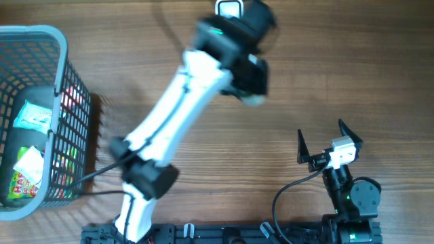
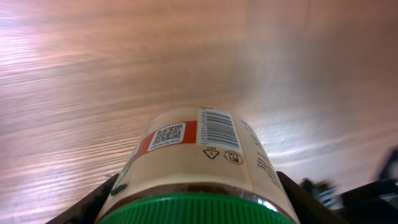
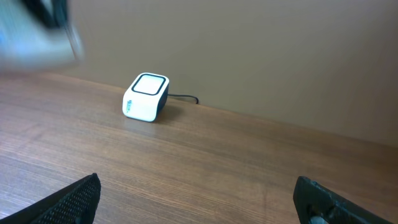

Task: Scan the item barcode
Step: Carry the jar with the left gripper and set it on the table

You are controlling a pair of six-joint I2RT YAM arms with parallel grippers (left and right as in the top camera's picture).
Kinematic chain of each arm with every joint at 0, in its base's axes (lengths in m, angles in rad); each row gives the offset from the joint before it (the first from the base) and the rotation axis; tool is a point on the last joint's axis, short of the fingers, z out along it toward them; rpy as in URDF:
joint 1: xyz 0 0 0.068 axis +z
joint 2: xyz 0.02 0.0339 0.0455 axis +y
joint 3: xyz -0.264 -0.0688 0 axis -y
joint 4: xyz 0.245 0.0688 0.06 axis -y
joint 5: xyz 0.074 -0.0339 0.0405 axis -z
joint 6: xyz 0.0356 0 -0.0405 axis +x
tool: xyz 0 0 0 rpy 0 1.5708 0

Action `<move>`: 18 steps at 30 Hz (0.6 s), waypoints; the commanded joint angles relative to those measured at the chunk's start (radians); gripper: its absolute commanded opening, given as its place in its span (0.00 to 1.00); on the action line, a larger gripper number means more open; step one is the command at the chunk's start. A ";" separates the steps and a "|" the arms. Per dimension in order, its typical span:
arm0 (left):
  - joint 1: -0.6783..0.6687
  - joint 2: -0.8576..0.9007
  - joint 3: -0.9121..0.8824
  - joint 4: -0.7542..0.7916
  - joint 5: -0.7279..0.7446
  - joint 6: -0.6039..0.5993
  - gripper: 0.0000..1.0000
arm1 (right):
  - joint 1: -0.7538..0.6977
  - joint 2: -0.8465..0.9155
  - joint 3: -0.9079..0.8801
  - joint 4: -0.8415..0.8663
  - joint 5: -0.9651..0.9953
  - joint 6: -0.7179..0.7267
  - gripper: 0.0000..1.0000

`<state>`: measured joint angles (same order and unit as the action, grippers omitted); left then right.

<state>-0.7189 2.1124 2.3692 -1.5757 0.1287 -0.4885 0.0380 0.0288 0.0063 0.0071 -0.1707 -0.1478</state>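
**Overhead view.** We see the left arm [image 1: 180, 102] reaching across the wooden table [image 1: 352, 61] toward its far edge, where a small white barcode scanner [image 1: 229, 8] sits. The left gripper [image 1: 251, 76] is blurred here, and we make out a pale shape at its end, near the scanner but apart from it. At the left edge stands a grey wire basket [image 1: 66, 64] holding several coloured packets [image 1: 30, 115]. The right gripper [image 1: 320, 129] hovers above the near right of the table, well apart from the scanner, its jaws spread wide and holding nothing.

**Left wrist view.** We find the task's item, a jar [image 2: 199, 162] with a green ribbed lid [image 2: 193, 213], pinched between the two dark fingers [image 2: 301, 196], one on each side just below the lid. Its beige label faces up, showing a black-and-white barcode [image 2: 217, 127] beside a QR code [image 2: 170, 134] on an orange band. The jar is held above bare wood and does not touch it.

**Right wrist view.** We see the scanner again, its window facing up and its thin cable [image 3: 183, 97] trailing toward the wall. A blurred form fills the upper left corner, and we cannot tell what it is.
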 commanded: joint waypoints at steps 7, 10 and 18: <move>-0.070 0.194 -0.031 0.044 -0.058 0.661 0.56 | 0.001 -0.005 -0.001 0.003 0.015 -0.010 1.00; -0.057 0.196 -0.085 0.096 -0.081 0.825 0.57 | 0.001 -0.005 -0.001 0.003 0.015 -0.010 1.00; -0.027 0.200 -0.325 0.391 -0.071 1.065 0.63 | 0.001 -0.005 -0.001 0.003 0.015 -0.010 1.00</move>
<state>-0.7582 2.3135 2.1136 -1.2385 0.0631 0.4202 0.0380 0.0288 0.0063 0.0071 -0.1707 -0.1478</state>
